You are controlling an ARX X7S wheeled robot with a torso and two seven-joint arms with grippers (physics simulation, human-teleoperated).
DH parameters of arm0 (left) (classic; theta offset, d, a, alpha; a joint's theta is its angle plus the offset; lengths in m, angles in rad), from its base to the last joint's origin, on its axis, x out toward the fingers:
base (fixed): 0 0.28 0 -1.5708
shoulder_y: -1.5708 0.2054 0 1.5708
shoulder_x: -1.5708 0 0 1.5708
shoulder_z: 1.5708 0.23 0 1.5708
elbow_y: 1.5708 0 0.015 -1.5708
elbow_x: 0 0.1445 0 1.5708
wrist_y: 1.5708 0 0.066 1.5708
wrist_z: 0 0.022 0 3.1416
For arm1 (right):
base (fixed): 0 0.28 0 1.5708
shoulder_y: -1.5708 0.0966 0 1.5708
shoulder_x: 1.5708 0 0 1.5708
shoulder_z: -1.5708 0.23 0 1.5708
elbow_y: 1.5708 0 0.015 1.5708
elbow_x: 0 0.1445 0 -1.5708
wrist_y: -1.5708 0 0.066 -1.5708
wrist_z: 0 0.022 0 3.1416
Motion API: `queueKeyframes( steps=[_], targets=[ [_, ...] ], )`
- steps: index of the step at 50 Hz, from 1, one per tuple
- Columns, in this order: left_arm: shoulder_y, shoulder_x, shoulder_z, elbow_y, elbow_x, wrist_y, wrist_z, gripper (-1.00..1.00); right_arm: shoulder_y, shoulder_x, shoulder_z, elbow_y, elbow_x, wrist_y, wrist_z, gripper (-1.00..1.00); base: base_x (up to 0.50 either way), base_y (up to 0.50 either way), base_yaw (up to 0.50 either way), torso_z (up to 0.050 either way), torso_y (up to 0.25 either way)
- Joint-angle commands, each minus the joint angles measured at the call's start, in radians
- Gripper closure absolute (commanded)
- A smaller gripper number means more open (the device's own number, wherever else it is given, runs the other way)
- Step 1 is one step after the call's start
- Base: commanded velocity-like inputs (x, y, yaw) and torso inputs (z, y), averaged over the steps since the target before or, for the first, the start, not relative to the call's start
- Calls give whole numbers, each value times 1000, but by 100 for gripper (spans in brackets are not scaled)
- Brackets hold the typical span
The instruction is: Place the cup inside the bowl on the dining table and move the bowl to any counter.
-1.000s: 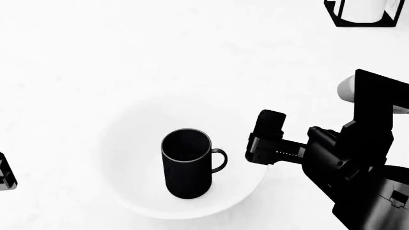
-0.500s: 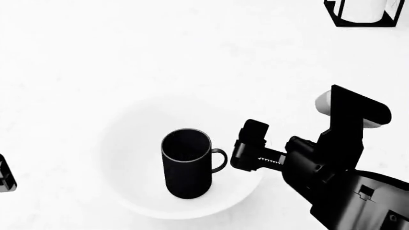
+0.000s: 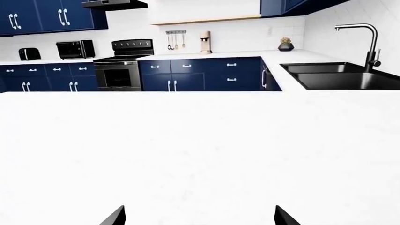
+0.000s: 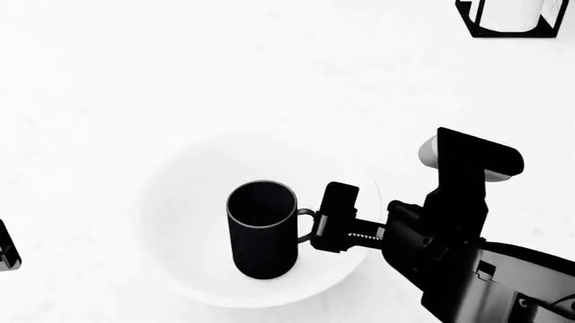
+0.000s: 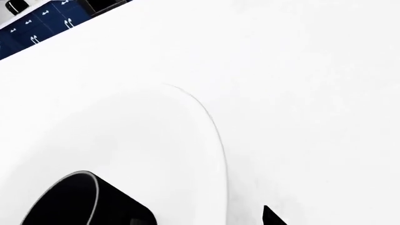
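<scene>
- Right now, in the head view, the cup (image 4: 261,229) stands upright inside the bowl (image 4: 180,202), a little below the frame's centre, with its loop handle turned toward the right of the frame.
- The bowl rests on the table (image 4: 269,81), whose plain white top fills almost the whole frame.
- My right gripper (image 4: 334,217) reaches in from the lower right, over the bowl's right rim, its tip just beside the cup's handle; whether it touches the handle I cannot tell.
- Only one dark finger of that gripper shows clearly from the head, so from there I cannot tell how wide its jaws stand.
- In the right wrist view the cup's (image 5: 69,201) rim sits in the lower left corner, the bowl's (image 5: 216,136) edge curves through the middle, and a dark fingertip (image 5: 270,216) shows at the bottom edge beyond that rim; a second finger is not clearly visible.
- My left gripper (image 3: 198,216) shows in its wrist view as two dark tips at the bottom edge, set well apart with nothing between them, over bare table (image 3: 200,150).
- In the head view's far lower left, a sliver of the left gripper (image 4: 7,249) sits well apart from the bowl.
- A black-framed holder (image 4: 512,19) stands at the upper right corner of the head view.
- Behind the table, the left wrist view shows navy cabinets (image 3: 200,75), a stove (image 3: 119,65) and a sink (image 3: 340,77).
</scene>
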Motion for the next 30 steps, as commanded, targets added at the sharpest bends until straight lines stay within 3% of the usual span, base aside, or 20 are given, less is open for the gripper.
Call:
queueKeyframes(
  steps=[1, 14, 15, 30],
  targets=[
    [4, -3, -2, 2, -15, 10, 10, -100, 1, -1, -26, 2, -21, 13, -15, -100, 0, 0, 0, 0, 0],
    [13, -7, -6, 1, -20, 17, 10, -100, -5, -7, -19, 4, -15, -4, -14, -100, 0, 0, 0, 0, 0],
    [15, -8, -7, 0, -21, 19, 11, -100, -5, -6, -16, -2, -16, -8, -14, 100, 0, 0, 0, 0, 0],
    [10, -7, 6, 1, -21, 18, -1, -100, -39, -12, 45, -2, 36, -61, -4, 100, 0, 0, 0, 0, 0]
  ],
)
